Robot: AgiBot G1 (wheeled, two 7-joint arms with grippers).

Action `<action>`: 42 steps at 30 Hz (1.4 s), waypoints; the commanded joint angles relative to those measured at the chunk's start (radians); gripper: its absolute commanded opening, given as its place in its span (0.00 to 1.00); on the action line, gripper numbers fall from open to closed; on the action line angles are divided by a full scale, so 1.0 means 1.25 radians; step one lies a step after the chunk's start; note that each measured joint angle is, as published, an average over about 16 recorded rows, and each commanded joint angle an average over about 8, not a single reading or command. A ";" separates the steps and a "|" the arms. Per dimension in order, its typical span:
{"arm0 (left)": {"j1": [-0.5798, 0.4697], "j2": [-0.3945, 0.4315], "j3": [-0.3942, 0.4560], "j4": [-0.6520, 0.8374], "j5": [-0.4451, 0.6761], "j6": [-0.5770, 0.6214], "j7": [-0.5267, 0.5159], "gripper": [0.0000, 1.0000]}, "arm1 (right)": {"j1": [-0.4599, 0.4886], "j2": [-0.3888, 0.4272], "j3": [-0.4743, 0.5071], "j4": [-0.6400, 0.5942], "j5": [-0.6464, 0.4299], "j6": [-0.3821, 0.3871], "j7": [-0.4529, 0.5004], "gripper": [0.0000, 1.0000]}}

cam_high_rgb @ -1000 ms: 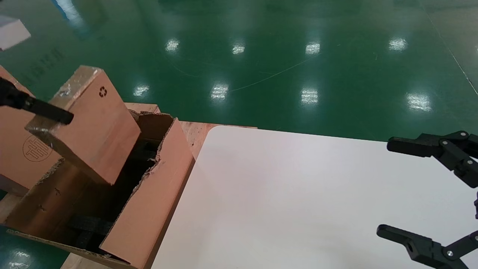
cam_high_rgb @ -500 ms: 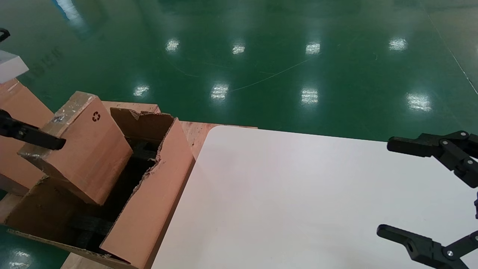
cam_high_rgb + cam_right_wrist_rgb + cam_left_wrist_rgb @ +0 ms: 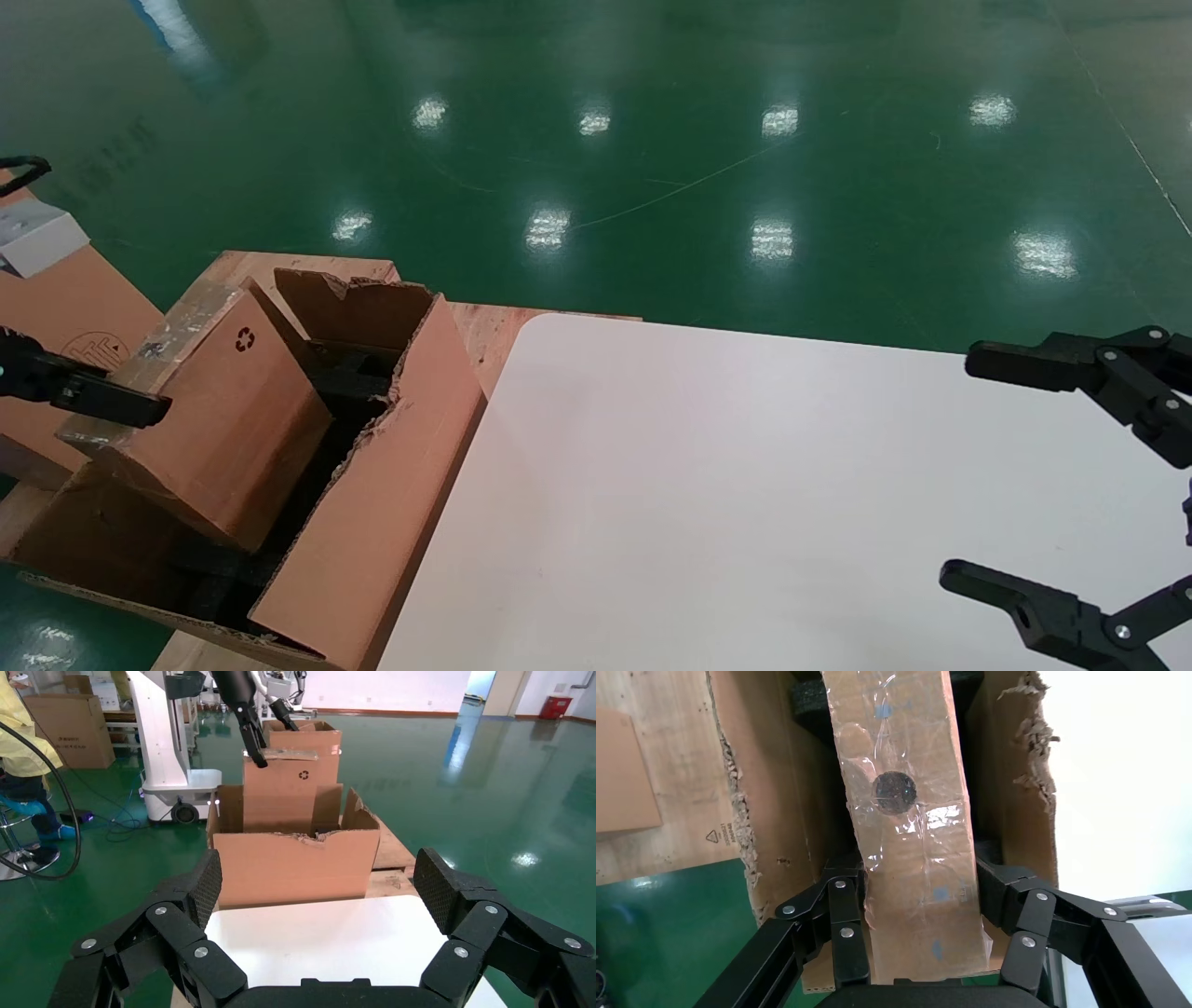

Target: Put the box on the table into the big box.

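Observation:
The small taped box (image 3: 223,410) hangs tilted, with its lower end down inside the big box (image 3: 372,522), whose flaps are torn. My left gripper (image 3: 919,881) is shut on the small box's taped upper end (image 3: 905,832), one pad on each side. In the head view only one of its fingers (image 3: 93,401) shows at the left edge. Black foam strips (image 3: 223,568) lie inside the carton below the box. My right gripper (image 3: 964,466) stands open and empty over the white table (image 3: 745,485) at its right side. The right wrist view shows the small box (image 3: 292,783) sticking up out of the big box (image 3: 295,867).
The big box stands on a wooden pallet (image 3: 484,335) against the table's left edge. Another brown carton with a round logo (image 3: 65,308) stands further left. Green floor lies beyond. In the right wrist view a white robot base (image 3: 169,762) and a seated person (image 3: 21,755) are behind.
The left gripper has lowered the small box, tilted, down into the big box and a little to the left. The right gripper has not moved.

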State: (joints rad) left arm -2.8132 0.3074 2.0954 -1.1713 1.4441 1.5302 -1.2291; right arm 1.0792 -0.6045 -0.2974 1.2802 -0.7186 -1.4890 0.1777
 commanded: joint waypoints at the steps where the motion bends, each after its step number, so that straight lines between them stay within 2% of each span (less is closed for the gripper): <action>1: 0.004 -0.008 0.000 -0.009 0.004 -0.004 -0.002 0.00 | 0.000 0.000 0.000 0.000 0.000 0.000 0.000 1.00; 42: 0.066 -0.057 0.031 -0.050 0.124 -0.111 -0.003 0.00 | 0.000 0.001 -0.002 0.000 0.001 0.001 -0.001 1.00</action>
State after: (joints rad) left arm -2.7295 0.2366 2.1334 -1.2350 1.5969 1.3886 -1.2323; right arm 1.0797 -0.6036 -0.2996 1.2802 -0.7171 -1.4880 0.1766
